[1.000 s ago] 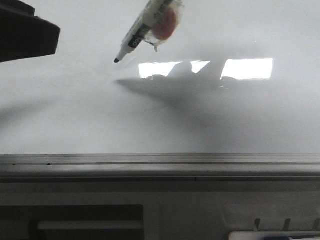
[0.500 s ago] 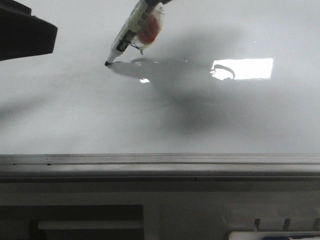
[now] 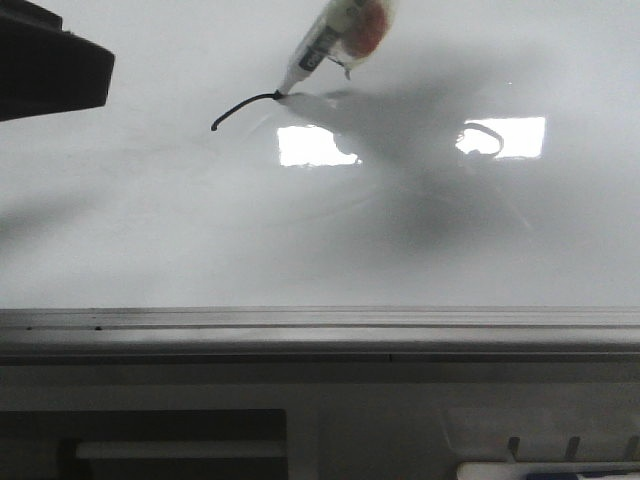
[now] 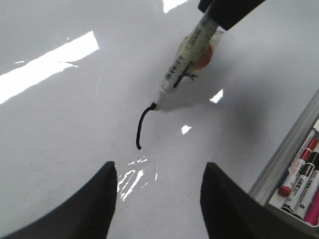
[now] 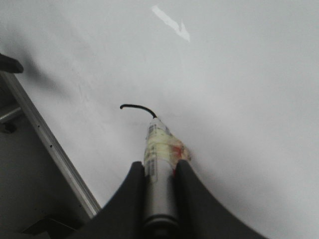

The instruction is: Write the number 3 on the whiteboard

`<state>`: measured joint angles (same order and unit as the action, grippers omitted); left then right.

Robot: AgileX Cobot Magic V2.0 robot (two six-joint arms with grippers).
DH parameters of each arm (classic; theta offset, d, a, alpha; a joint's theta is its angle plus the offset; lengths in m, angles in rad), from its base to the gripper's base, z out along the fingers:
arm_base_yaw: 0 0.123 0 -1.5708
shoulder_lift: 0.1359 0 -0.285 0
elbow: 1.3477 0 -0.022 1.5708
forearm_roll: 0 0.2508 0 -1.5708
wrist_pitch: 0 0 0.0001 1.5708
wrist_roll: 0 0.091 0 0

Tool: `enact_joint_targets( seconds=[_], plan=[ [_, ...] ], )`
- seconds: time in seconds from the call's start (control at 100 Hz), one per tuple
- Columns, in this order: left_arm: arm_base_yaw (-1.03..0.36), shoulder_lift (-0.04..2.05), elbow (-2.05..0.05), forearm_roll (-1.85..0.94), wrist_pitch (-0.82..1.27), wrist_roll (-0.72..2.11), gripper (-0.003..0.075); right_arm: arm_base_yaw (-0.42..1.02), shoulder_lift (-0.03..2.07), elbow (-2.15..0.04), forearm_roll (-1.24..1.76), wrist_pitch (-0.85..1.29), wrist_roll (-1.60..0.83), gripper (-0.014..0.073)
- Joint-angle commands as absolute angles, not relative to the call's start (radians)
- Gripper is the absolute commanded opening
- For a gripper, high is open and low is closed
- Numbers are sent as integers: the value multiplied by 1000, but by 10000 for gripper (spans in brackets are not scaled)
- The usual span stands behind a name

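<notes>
Stroke: the number 3 [image 3: 243, 107] is only a short curve near the whiteboard [image 3: 150, 230] far edge.
Right gripper [image 5: 159, 172]: clamped on marker [image 3: 318, 52]; keep tip pressure steady.
Left gripper [image 4: 157, 184]: apart, idle.

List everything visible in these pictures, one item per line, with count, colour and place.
whiteboard: one, glossy pale grey-white, fills most of every view.
stroke: one, short curved black line on the board, ending at the pen tip.
marker pen: one, white barrel with orange-red tape, tip on the board.
spare markers: several, red, black and pink, in the tray beside the board's frame.
left gripper: dark fingers apart, empty, above the board.
right gripper: dark fingers closed on the marker pen.
</notes>
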<state>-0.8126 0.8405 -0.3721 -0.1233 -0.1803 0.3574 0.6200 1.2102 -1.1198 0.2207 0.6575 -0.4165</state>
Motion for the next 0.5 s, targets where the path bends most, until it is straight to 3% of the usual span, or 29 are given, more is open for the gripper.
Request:
enact_joint_targets(
  seconds=[0.0,0.49],
  plan=[
    [-810,832,-405,-134,-257,352,344,613,1192,-1133,166,666,-398,-59],
    [-810,832,-405,-136,-257,352,344,671,1229,-1091,161,644,-388,-59]
  ],
)
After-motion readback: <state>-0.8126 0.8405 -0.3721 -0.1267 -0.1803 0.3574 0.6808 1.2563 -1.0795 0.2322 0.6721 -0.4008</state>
